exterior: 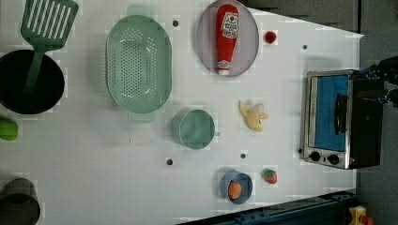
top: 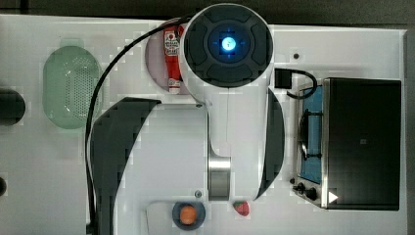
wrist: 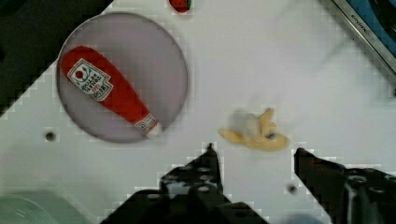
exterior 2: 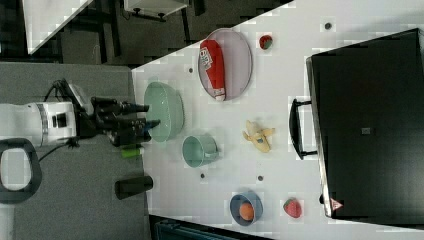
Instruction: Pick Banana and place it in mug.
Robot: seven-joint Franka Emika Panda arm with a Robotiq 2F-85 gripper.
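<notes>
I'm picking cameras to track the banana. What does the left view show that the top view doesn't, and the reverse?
Left view alone: the banana lying on the table beside the mug, plus a spatula in a black pot. Top view alone: the arm covering the middle of the table. Both: ketchup bottle, colander, toaster oven, orange fruit in its blue dish.

White arm [top: 235, 122] with grey joint bands, blue-lit round cap, black cable [top: 98, 98], black end effector [exterior 2: 145, 116].
</notes>
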